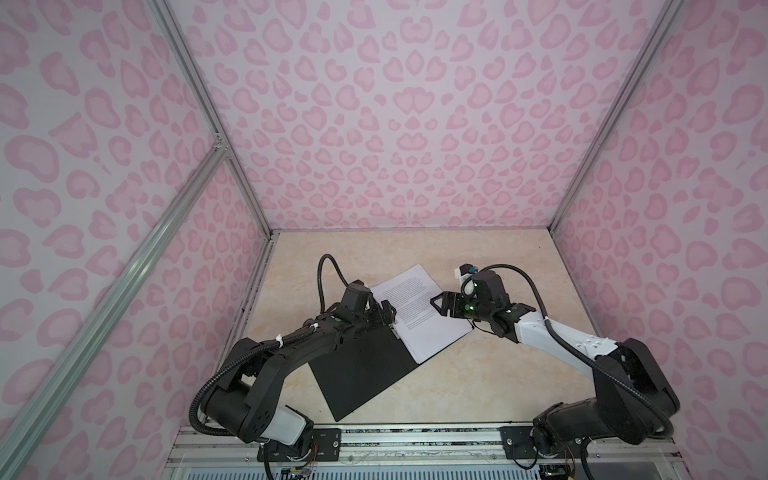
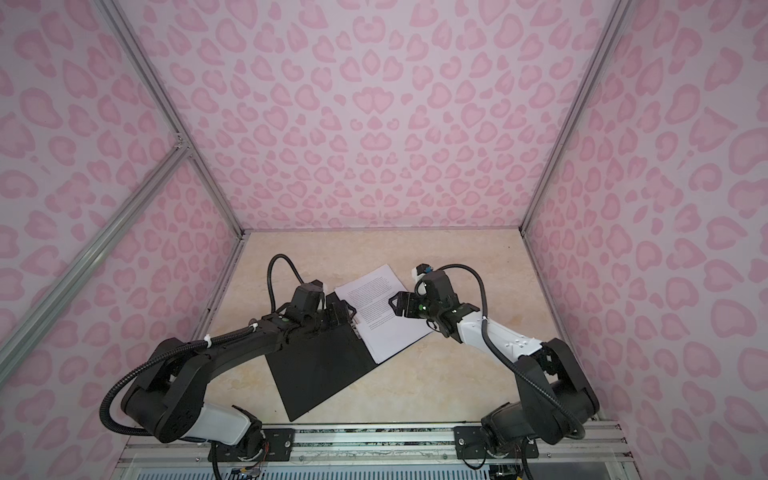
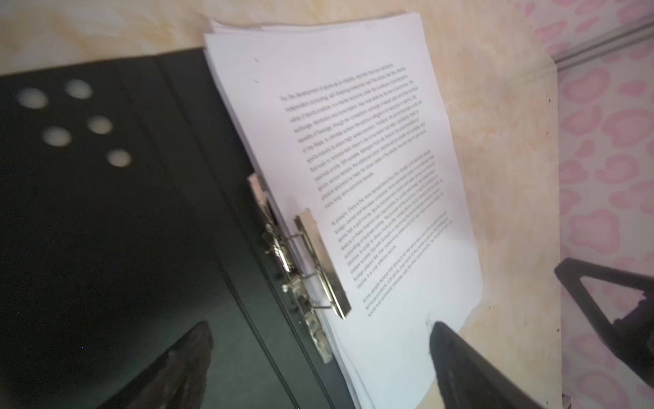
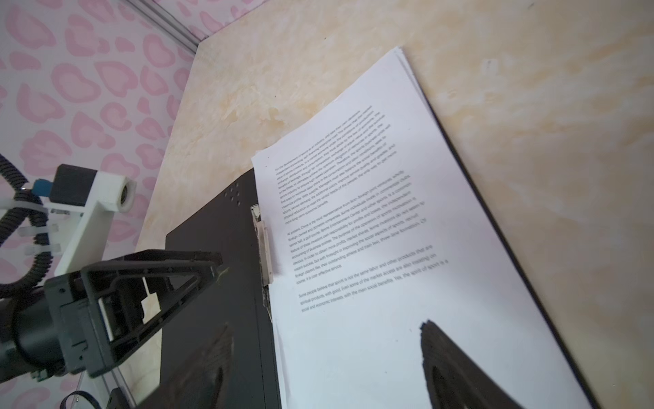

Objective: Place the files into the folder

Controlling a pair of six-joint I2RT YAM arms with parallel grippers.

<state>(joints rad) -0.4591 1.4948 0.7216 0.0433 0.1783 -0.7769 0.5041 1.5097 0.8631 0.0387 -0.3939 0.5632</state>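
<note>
L claw [image 1: 385,312] & R claw [image 1: 435,304] face each other, both spread empty, over files [image 1: 428,332] (on folder [image 1: 361,370])

Only the top sheet of the files [image 4: 407,248] can be read; in both top views it lies at 1 o'clock from the open folder [image 1: 361,374]. Its last paragraph begins "Some people believe that sports is not the same labor". The paragraph above it opens "At present, China". The remaining lines are too blurred to read.

The open black folder [image 1: 361,365] lies on the marbled bench [image 1: 478,382]. White printed sheets [image 1: 424,316] lie on its right half, beside the metal clip [image 3: 318,262].
</note>
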